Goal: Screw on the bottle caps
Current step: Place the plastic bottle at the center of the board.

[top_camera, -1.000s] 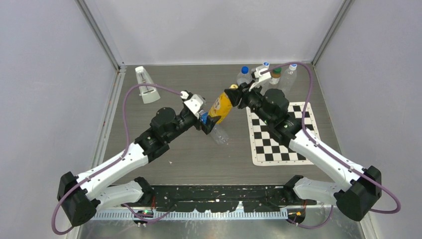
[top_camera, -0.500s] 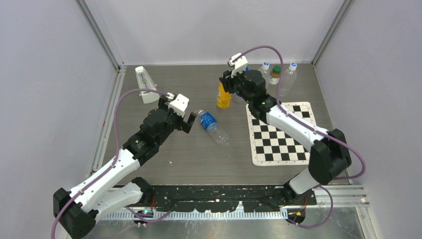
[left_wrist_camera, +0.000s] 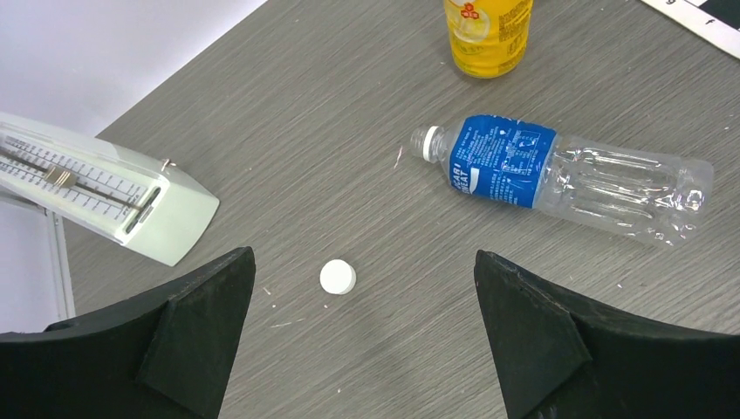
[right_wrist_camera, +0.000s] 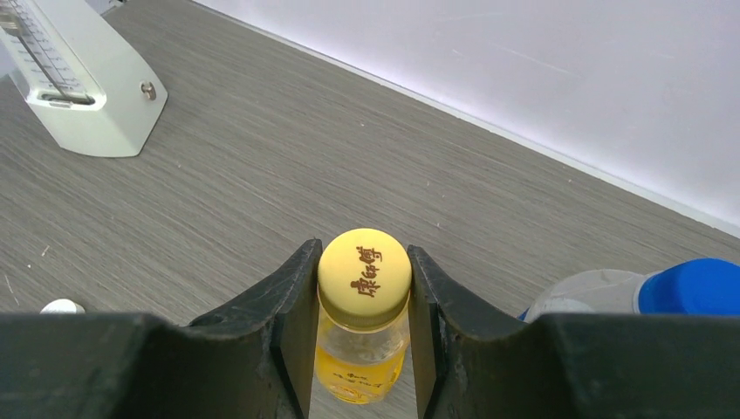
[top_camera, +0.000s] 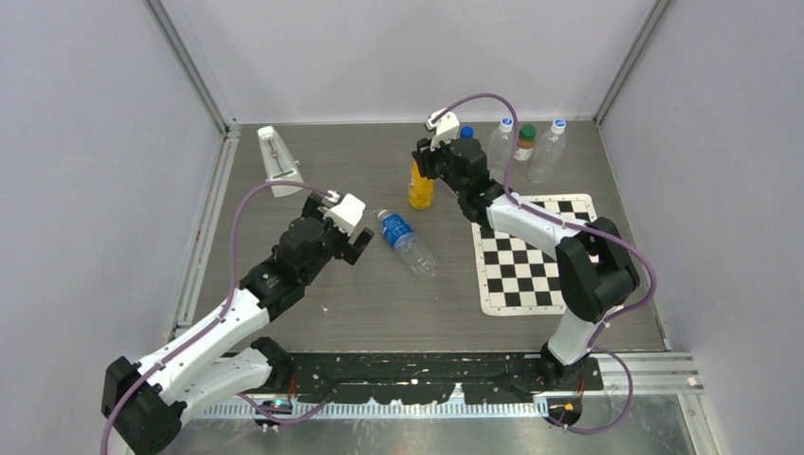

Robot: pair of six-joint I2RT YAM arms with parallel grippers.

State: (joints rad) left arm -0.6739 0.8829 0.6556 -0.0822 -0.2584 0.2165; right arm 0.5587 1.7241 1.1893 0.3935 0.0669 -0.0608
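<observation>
top view: a grey wood-grain desk is boxed in by plain pale walls on three sides, with metal posts running to the far corners. the yellow bottle stands upright near the far middle, and the right tool sits down over its top. left of the yellow bottle and nearer the arm bases, the left tool hangs with its jaws spread wide and nothing in them. a clear bottle with a blue label lies on its side just in front of the yellow bottle. a checkerboard sheet lies flat to the yellow bottle's right. a white wedge-shaped device stands well to its left, close to the wall. behind and right of the yellow bottle runs a row of upright bottles. the one nearest it carries the blue cap, and another carries a dark green cap. the widest bare stretch of desk lies in front of the yellow bottle, toward the arm bases.

left wrist view: the white cap, a small smooth disc, lies flat on bare desk between the spread fingers, touching neither and apart from the yellow bottle. the clear bottle's body is ribbed and dented, and its neck is open.

right wrist view: the yellow cap, printed with brown characters, sits on the yellow bottle's neck. the black fingers are closed against both of its sides.
</observation>
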